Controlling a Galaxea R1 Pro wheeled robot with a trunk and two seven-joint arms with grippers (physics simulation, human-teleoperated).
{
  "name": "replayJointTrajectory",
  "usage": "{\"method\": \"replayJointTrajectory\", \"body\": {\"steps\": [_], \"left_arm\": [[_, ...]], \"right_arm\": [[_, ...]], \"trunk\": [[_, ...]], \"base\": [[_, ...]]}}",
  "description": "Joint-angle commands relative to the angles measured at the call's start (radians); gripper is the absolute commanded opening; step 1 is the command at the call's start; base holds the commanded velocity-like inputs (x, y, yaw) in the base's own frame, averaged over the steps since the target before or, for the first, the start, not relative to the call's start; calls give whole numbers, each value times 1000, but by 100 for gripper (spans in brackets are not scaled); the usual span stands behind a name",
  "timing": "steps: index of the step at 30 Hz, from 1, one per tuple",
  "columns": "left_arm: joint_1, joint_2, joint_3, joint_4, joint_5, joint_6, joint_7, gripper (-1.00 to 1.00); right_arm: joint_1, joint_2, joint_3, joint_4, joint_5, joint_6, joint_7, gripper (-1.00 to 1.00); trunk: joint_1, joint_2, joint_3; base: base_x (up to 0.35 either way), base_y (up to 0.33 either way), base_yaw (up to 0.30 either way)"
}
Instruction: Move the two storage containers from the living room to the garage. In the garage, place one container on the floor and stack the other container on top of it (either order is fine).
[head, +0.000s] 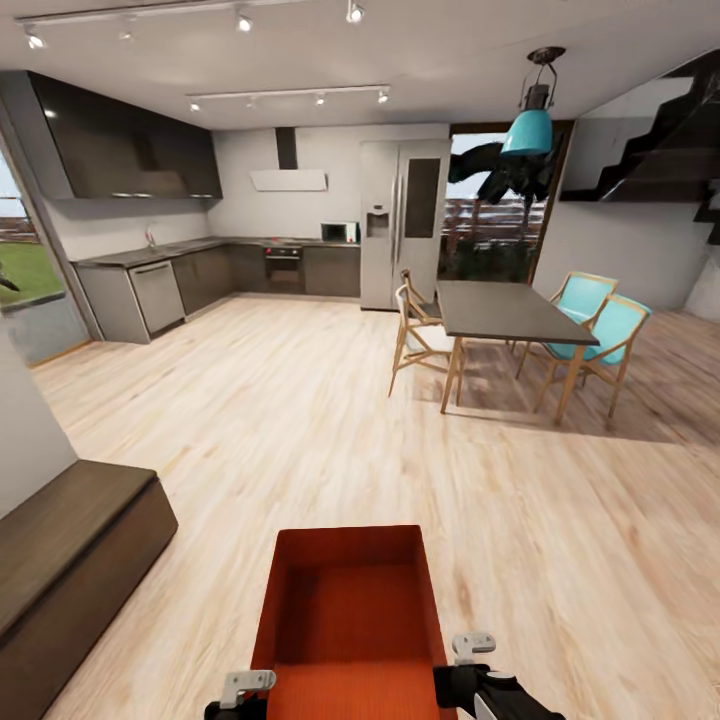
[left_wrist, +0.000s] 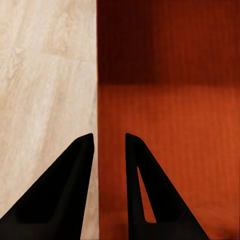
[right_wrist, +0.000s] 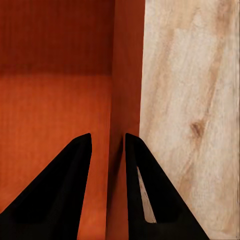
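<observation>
Left end effector (left_wrist: 109, 142) and right end effector (right_wrist: 108, 142) each clamp opposite side walls of one storage container (head: 348, 610) above wood floor (head: 250, 420).

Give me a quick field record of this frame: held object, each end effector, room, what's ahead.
held object: storage container, orange-red, open top up, nothing visible inside, carried low in front
left end effector: fingers straddle the container's left wall, one inside, one outside
right end effector: fingers straddle the right wall
floor: light wood planks
ahead: dining table with chairs, kitchen counter, fridge
beside, left: low dark-brown cabinet
</observation>
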Motion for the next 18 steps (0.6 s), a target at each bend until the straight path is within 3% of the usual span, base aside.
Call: {"method": "replayJointTrajectory", "body": {"steps": [1, 18], "left_arm": [[0, 2, -22, 4, 10, -4, 5, -100], [0, 2, -22, 4, 9, -4, 5, -100]], "right_arm": [[-1, -2, 3, -4, 12, 5, -1, -100], [-1, -2, 3, -4, 12, 5, -1, -100]], "trunk": [[1, -1, -1], [1, -1, 7]], "base": [[335, -123, -285], [327, -129, -285]]}}
